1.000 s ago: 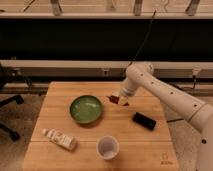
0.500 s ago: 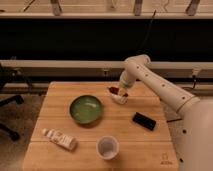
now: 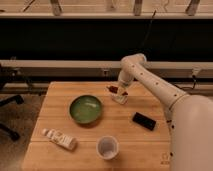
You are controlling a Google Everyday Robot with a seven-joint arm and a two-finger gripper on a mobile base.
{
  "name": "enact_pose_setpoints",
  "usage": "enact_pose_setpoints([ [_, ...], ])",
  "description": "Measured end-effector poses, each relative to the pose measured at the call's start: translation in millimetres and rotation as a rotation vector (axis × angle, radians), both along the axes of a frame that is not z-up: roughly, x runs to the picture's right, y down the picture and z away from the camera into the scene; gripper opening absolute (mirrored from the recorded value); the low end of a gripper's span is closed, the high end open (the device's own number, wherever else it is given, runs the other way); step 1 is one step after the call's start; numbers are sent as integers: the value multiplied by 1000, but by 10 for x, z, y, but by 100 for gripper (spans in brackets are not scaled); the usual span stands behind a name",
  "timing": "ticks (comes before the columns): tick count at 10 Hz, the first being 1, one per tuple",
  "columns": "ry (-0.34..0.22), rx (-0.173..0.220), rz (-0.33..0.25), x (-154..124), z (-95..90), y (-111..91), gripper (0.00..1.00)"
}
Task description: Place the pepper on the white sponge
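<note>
Claw and pepper (image 3: 121, 93) hover over white sponge (image 3: 120, 99) near bowl (image 3: 85, 111).

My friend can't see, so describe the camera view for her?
A white robot arm reaches over a wooden table, its gripper and a tiny dark red glossy pepper at a small whitish flat sponge. A round green bowl, black rectangular device, white cup and white labelled bottle sit nearby.
</note>
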State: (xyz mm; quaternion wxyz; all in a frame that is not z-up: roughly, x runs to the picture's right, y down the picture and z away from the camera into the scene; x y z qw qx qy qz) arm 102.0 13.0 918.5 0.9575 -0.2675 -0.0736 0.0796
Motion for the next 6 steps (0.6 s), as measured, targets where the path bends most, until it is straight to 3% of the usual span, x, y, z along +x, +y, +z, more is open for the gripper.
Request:
enact_pose_setpoints([
  [6,38,-40,-34,-13,200,40,59],
])
